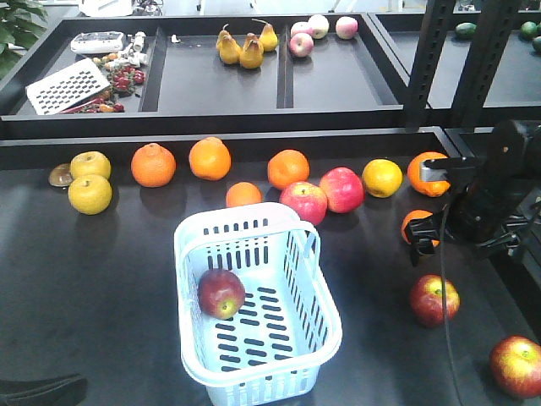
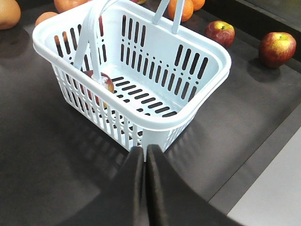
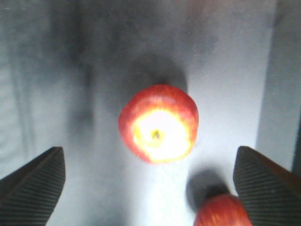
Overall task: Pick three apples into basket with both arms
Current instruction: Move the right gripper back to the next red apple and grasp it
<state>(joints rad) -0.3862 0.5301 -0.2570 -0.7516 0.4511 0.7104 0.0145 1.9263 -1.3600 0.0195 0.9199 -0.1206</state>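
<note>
My right gripper (image 3: 148,162) spread wide above dark red apple (image 3: 158,123) on table (image 1: 101,321); centre it, drop straight, close at mid-height. Left gripper (image 2: 145,153) pinched closed by basket (image 2: 188,109); one apple (image 1: 221,293) inside.

One apple (image 1: 221,293) lay in the basket (image 1: 245,211) mid-worktop (image 1: 93,288), a second apple (image 1: 434,299) on the worktop to its right, a third apple (image 1: 516,365) farther right and nearer, with oranges (image 1: 210,158) behind.
</note>
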